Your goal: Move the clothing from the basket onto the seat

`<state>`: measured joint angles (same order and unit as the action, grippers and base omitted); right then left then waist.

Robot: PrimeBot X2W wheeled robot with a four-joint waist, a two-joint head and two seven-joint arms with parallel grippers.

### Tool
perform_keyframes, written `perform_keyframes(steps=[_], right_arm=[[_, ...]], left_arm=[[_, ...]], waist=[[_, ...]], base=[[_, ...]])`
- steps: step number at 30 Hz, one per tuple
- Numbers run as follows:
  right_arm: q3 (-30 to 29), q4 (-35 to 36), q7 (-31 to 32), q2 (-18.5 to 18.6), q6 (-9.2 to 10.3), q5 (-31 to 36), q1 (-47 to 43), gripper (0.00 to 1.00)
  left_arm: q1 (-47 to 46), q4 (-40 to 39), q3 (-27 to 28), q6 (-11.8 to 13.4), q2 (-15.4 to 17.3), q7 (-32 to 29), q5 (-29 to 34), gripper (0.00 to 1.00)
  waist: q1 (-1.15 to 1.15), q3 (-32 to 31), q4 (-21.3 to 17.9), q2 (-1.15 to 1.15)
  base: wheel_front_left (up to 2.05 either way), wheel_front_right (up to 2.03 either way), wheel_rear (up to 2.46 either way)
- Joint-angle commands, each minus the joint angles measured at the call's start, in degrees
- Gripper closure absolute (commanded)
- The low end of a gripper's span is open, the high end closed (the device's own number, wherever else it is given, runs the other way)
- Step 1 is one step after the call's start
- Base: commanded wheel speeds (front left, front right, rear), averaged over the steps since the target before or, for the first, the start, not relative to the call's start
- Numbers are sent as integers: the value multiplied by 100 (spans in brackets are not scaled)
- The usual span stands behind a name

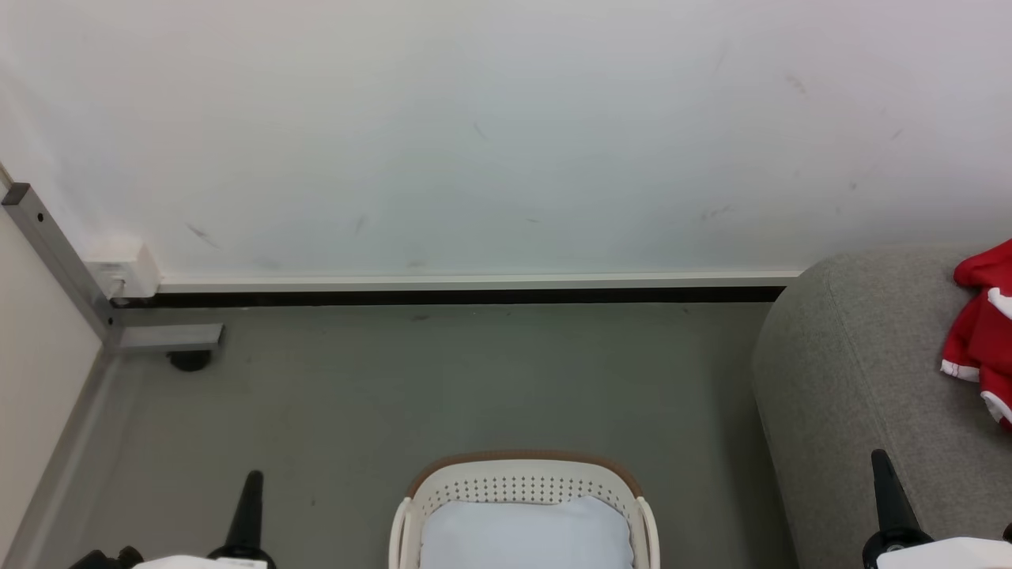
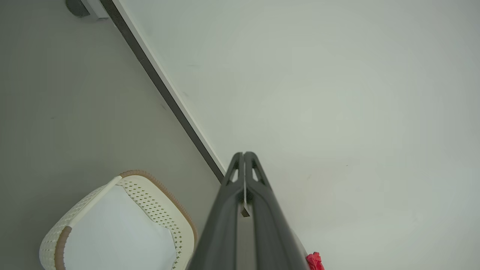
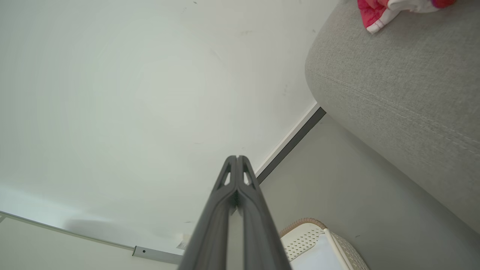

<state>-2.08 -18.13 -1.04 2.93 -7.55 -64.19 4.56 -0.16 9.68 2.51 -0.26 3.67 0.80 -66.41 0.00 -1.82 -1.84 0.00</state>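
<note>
Clothing (image 1: 983,336) lies on the seat (image 1: 854,379), ahead of my right pincer (image 1: 885,486) and off to its right, well apart from the fingers. Both pincers are closed, fingers pressed together with nothing between them. The left pincer (image 1: 251,502) points up beside the basket (image 1: 518,462), which sits between the two. Inside the basket I see a plain white cloth (image 1: 526,533) and nothing red.

I judge the carry finished and the arms parked, since the clothing is out of the basket and resting on the seat. As I read it, the next move calls for little beyond keeping both arms clear of the seat. Whether anything sits under the white cloth I cannot tell.

The head view gives me both pincers, basket and seat together. The right wrist view adds the seam along the seat's rounded edge and the clothing's white trim. The left wrist view looks down into the basket and catches a scrap of red just right of its own fingers.
</note>
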Motion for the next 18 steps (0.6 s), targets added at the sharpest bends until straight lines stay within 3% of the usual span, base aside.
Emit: perform_keyframes(steps=[1, 18], right_arm=[[-36, 91, 49, 51, 6, -215, 134, 100], [-98, 162, 224, 105, 8, -1152, 202, 100]], left_arm=[[-139, -68, 51, -33, -2, -57, -220, 100], [-285, -130, 183, -56, -25, -282, -1000, 100]], waist=[[0, 6, 7, 0], [0, 49, 56, 0]], base=[[0, 0, 0], [0, 0, 0]])
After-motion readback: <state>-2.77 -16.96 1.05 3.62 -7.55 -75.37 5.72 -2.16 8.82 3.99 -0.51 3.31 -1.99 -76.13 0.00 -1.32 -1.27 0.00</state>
